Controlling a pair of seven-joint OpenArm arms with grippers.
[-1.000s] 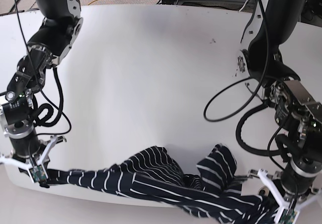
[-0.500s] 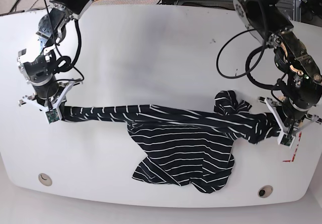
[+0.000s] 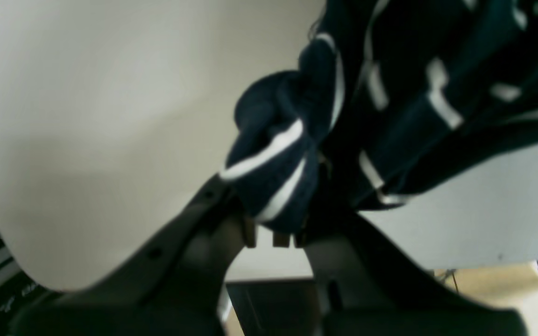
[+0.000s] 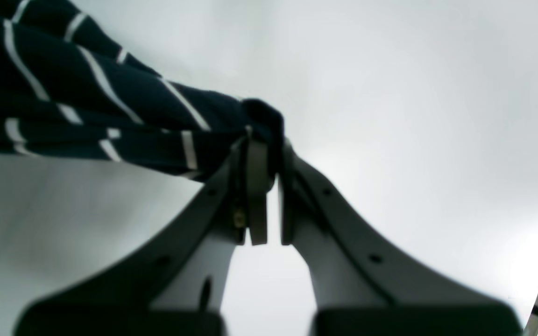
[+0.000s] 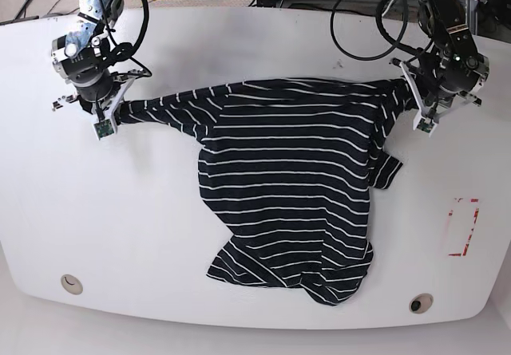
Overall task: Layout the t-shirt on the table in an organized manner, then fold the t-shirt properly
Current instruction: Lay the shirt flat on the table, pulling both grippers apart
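Base view alone: whole t-shirt [image 5: 291, 187] spread across table [image 5: 239, 44], left pincer [image 5: 421, 120] and right pincer [image 5: 104, 124] each clenched on fabric.

The t-shirt [image 5: 291, 187] is soft, matt knit cloth, dark with thin white stripes, bunched between the left gripper [image 3: 273, 233] fingers. Beneath both grippers the table [image 5: 239, 44] looks smooth, glossy white.

Base view overhead, far, whole table [image 5: 239, 44]; 2 wrist views close, low, sharing t-shirt [image 5: 287, 179].
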